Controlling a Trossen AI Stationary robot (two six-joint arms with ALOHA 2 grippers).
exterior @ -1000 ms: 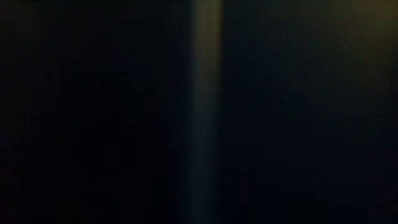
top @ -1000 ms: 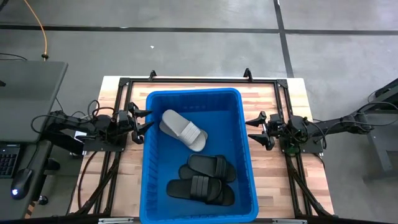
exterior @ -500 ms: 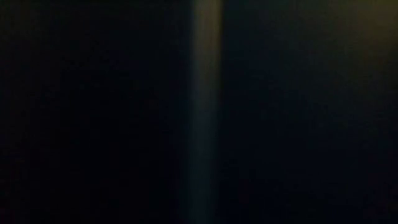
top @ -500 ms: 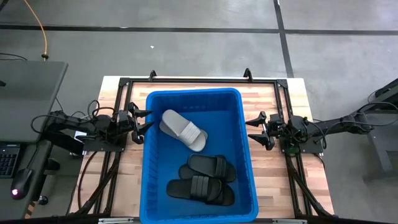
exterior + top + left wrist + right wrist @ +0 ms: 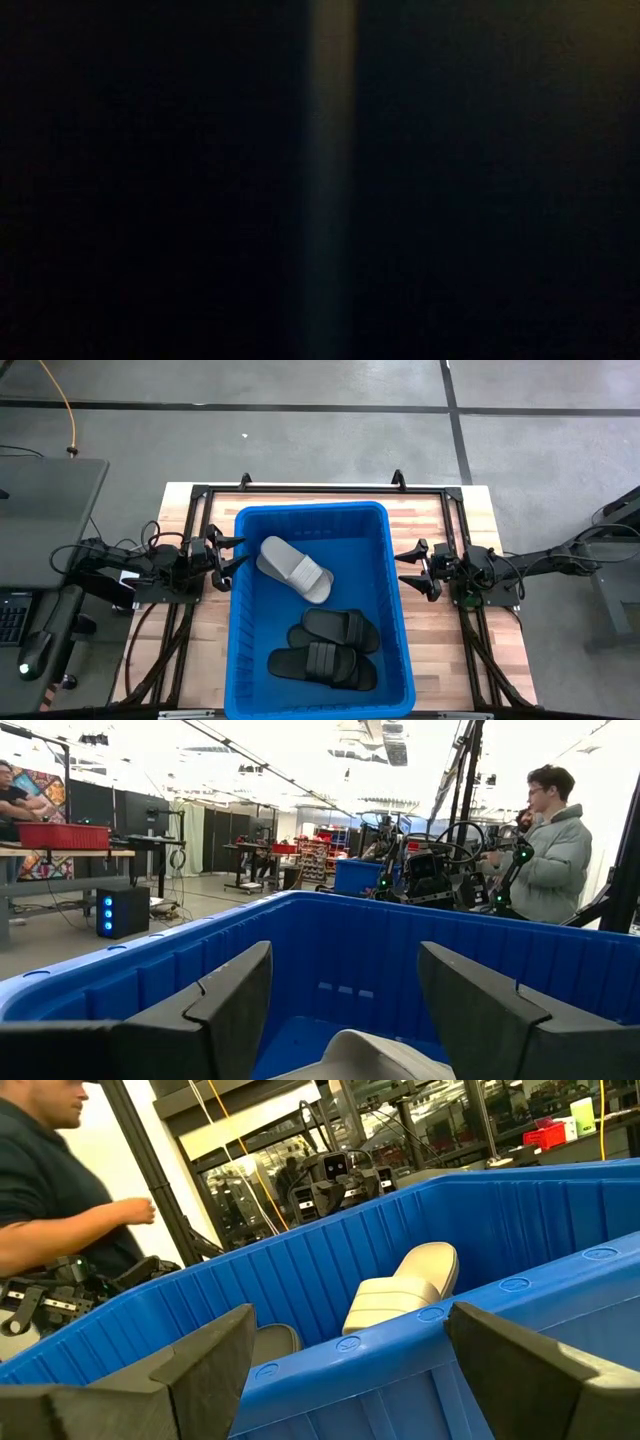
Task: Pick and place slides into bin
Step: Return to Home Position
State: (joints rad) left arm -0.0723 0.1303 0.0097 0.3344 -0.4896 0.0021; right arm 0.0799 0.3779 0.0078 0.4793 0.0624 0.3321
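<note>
The blue bin (image 5: 245, 630) stands in the middle of the table. Inside it two light grey slides lie one on the other in the far left part, and four black slides (image 5: 330, 645) lie in two overlapping pairs nearer the front. A grey slide also shows in the right wrist view (image 5: 400, 1290) and in the left wrist view (image 5: 350, 1060). My left gripper (image 5: 232, 555) is open and empty just outside the bin's left wall. My right gripper (image 5: 408, 570) is open and empty just outside the bin's right wall. The low view is dark.
A black metal frame (image 5: 300, 490) runs around the wooden table top. A grey desk (image 5: 40, 510) stands left of the table. People stand in the room beyond the table: one in a grey jacket (image 5: 550, 850), one in a dark shirt (image 5: 60, 1190).
</note>
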